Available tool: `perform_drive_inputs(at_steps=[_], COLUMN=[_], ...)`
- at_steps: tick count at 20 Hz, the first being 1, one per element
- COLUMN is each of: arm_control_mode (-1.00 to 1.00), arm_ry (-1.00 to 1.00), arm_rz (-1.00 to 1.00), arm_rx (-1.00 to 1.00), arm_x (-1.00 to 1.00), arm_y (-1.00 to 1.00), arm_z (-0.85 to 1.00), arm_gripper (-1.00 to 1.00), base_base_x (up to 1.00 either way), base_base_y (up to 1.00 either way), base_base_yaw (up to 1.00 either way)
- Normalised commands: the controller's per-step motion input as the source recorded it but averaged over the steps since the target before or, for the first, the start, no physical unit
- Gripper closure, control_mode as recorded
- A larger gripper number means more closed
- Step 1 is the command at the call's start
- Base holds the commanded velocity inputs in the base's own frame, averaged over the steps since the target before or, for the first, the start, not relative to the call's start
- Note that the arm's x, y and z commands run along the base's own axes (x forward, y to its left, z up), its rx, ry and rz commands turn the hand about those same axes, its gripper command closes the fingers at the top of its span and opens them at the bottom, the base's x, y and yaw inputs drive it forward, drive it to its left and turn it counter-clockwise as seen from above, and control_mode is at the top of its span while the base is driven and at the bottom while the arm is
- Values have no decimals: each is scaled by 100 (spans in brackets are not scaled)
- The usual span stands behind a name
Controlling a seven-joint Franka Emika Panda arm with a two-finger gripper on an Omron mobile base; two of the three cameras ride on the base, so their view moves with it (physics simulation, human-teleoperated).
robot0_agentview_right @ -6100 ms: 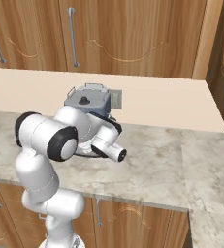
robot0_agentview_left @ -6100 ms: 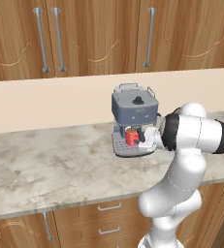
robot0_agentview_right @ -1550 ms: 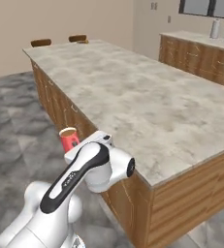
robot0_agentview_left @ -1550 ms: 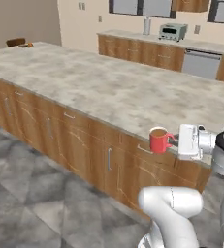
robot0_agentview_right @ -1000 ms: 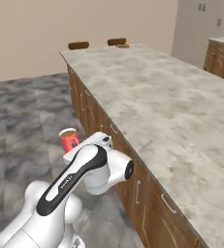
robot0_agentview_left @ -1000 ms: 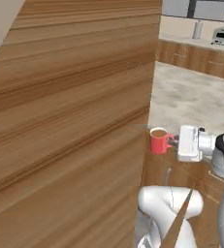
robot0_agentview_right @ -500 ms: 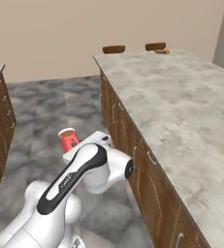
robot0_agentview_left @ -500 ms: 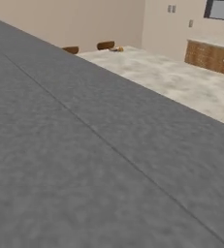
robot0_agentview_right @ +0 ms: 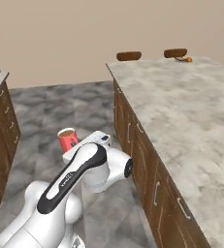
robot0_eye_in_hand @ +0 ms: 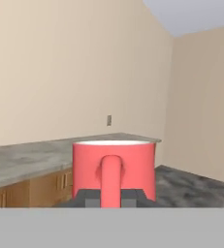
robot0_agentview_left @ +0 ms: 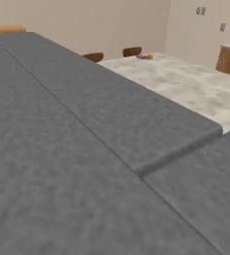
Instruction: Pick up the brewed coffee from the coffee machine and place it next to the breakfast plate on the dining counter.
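Right base view swings round, dining counter (robot0_agentview_right: pixel 181 111) now running toward eleven o'clock, fingers (robot0_eye_in_hand: pixel 87 197) holding the brewed coffee (robot0_agentview_right: pixel 68 139), breakfast plate (robot0_agentview_right: pixel 182 59) far ahead.

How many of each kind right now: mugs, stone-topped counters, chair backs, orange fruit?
Mugs: 1, the red mug, upright in the tool.
Stone-topped counters: 3, the dining counter and two wall counters.
Chair backs: 2.
Orange fruit: 1.
Total: 7.
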Motion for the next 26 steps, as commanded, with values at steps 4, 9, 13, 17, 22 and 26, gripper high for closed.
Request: perform_drive_inputs(at_steps=[4,9,13,17,22,26], arm_control_mode=[100,100,100,100,100,100], arm_ry=[0,0,0,0,0,0], arm_rz=[0,0,0,0,0,0], arm_rx=[0,0,0,0,0,0], arm_x=[0,0,0,0,0,0], arm_y=[0,0,0,0,0,0], arm_z=[0,0,0,0,0,0], arm_gripper=[100,100,100,100,100,100], base_base_x=[100,100,100,100,100,100], base_base_y=[54,47,42,37,29,25], base_base_yaw=[3,0,0,0,0,0])
